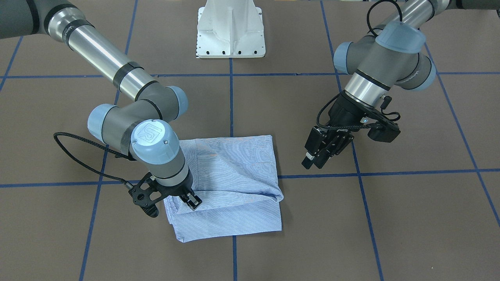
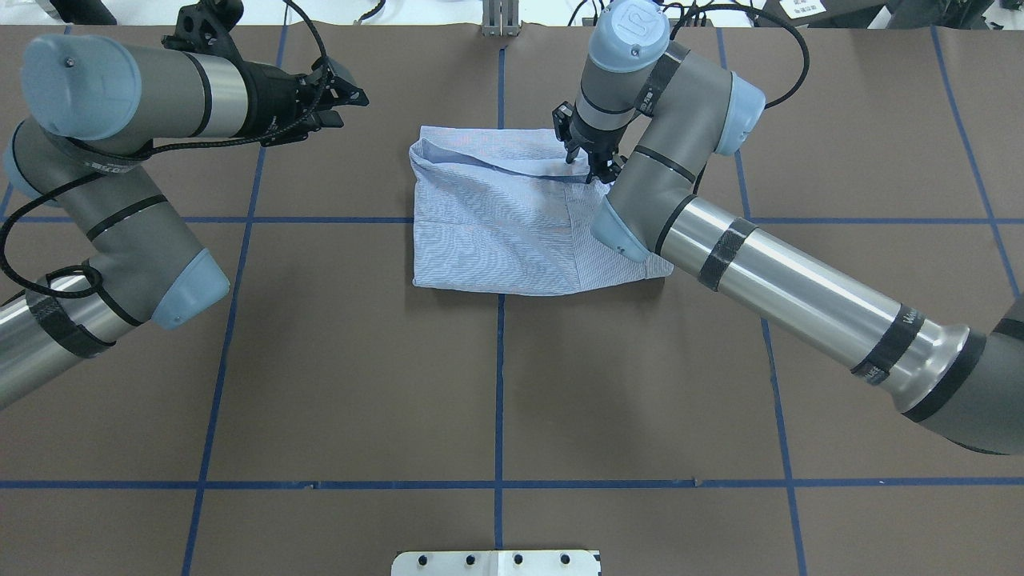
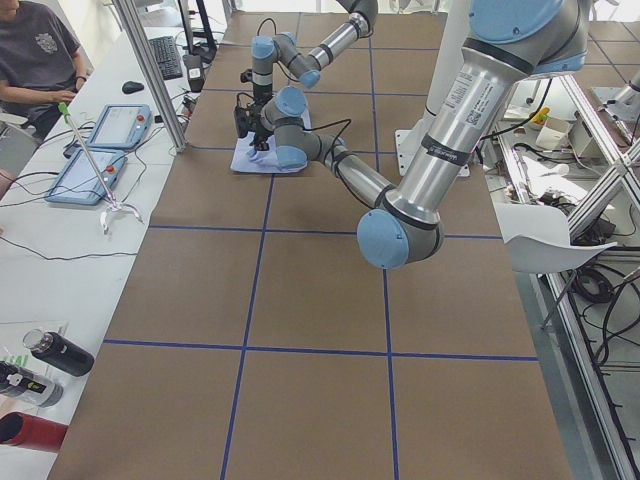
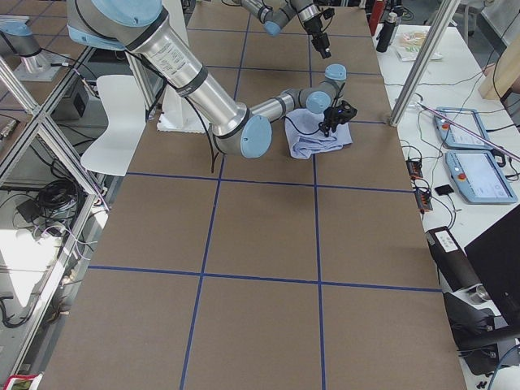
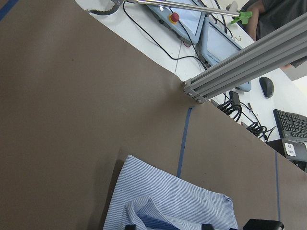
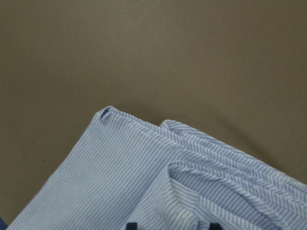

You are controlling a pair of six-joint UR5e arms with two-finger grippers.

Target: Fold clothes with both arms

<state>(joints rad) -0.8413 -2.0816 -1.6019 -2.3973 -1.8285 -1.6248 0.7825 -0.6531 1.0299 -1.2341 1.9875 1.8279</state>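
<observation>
The light blue and white striped shirt (image 1: 234,175) lies folded into a rough rectangle on the brown table, and it also shows in the overhead view (image 2: 496,224). My right gripper (image 1: 191,202) points down at the shirt's far corner on my right (image 2: 586,164). Its fingertips stand apart, and in the right wrist view a raised fold of the shirt (image 6: 144,182) lies between them. My left gripper (image 1: 312,162) hangs above bare table, apart from the shirt on my left (image 2: 352,108). It is half open and empty. The left wrist view shows the shirt's edge (image 5: 168,201).
The white pedestal base (image 1: 230,31) stands at the robot's side of the table. Blue tape lines (image 2: 500,384) cross the brown surface. Beyond the far edge are an aluminium post (image 5: 240,62), tablets (image 3: 100,150) and cables. Bottles (image 3: 55,352) lie on the side desk.
</observation>
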